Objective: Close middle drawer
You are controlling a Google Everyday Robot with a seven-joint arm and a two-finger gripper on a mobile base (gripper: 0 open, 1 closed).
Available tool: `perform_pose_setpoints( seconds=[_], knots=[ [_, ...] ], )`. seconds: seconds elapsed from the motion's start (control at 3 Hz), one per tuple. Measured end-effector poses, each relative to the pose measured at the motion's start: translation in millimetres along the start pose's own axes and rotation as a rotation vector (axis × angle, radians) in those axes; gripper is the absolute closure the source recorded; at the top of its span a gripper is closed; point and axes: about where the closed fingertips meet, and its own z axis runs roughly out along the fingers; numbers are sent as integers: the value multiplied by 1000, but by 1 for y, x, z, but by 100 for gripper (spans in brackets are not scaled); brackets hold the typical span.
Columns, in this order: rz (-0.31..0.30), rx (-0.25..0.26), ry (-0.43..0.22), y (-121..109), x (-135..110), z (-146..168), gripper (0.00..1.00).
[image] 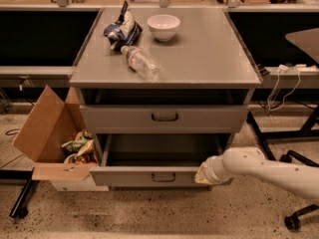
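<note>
Just one gripper at middle drawer

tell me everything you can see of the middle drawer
The middle drawer is wide and grey, metal by the look, with a low front panel and a small dark loop handle at its centre. It is pulled well out, level, below the taller-fronted drawer, and what shows of its inside looks empty. The gripper is against the right end of its front panel. The cardboard box sits by its left front corner; contact cannot be told.
</note>
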Motion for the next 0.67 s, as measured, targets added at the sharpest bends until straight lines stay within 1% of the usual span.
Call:
perform_pose_setpoints(
  seconds=[0.33,0.67],
  knots=[
    [6,5,0,-2,-1,1,100],
    [6,5,0,-2,-1,1,81]
  ],
)
